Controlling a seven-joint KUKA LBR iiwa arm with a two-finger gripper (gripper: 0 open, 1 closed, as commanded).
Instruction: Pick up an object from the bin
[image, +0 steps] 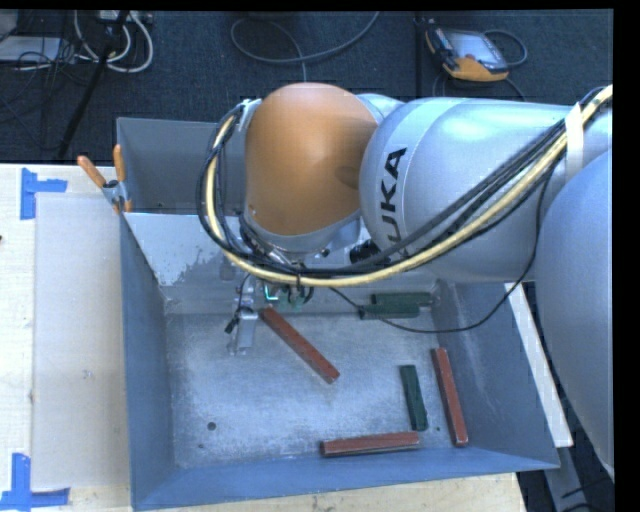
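Note:
My gripper (241, 335) hangs under the orange wrist cover, low over the bin floor at the back left of the middle. A reddish-brown flat stick (303, 346) lies slanted on the floor right beside it. The stick's upper left end sits close against the gripper's right side and its other end points to the front right. Whether the gripper touches the stick is hard to tell from this view.
At the front right lie a dark green stick (412, 397), a reddish-brown stick (450, 396) next to the right wall and another reddish-brown stick (371, 444) along the front wall. A dark green stick (401, 304) rests at the back under the arm.

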